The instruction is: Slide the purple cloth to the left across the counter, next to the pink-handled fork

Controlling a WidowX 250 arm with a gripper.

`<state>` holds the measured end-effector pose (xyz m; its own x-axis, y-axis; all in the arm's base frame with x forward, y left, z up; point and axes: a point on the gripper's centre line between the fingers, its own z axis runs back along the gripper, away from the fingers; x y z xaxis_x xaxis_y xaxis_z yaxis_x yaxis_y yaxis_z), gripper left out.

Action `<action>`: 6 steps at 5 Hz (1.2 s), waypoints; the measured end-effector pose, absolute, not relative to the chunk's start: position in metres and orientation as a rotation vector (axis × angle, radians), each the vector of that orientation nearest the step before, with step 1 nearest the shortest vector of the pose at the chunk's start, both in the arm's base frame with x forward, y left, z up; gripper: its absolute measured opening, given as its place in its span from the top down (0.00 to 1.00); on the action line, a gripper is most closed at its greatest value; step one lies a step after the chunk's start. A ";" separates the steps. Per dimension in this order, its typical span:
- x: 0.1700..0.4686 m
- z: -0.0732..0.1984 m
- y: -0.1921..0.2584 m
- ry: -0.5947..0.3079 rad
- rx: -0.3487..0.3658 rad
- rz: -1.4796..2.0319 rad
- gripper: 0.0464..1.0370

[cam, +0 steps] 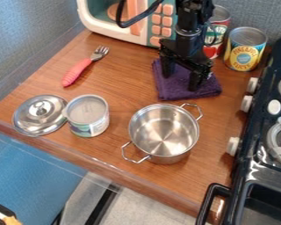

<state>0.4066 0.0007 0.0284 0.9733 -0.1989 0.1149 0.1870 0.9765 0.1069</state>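
Observation:
The black gripper (pixel 180 79) hangs over a folded purple cloth (pixel 172 85), its two fingers spread apart and their tips at the cloth, with nothing seen between them. In front of the cloth stands an empty silver pot (pixel 163 132) with two wire handles. A can (pixel 88 116) stands to the left of the pot, beside a silver lid (pixel 39 115) lying on the counter. Farther back on the left lies a fork (pixel 83 67) with a pink handle.
Behind the gripper are a toy microwave (pixel 144 21), a red-labelled can (pixel 217 31) and a yellow-labelled can (pixel 245 48). A black toy stove (pixel 263 154) with light knobs borders the right side. The wooden counter's (pixel 102 160) front edge runs along the lower left.

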 end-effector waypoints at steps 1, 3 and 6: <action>0.397 0.029 0.039 -0.113 0.075 -0.131 0.04; 0.383 0.029 0.085 -0.094 0.061 -0.084 0.04; 0.386 0.051 0.077 -0.144 0.037 -0.152 0.04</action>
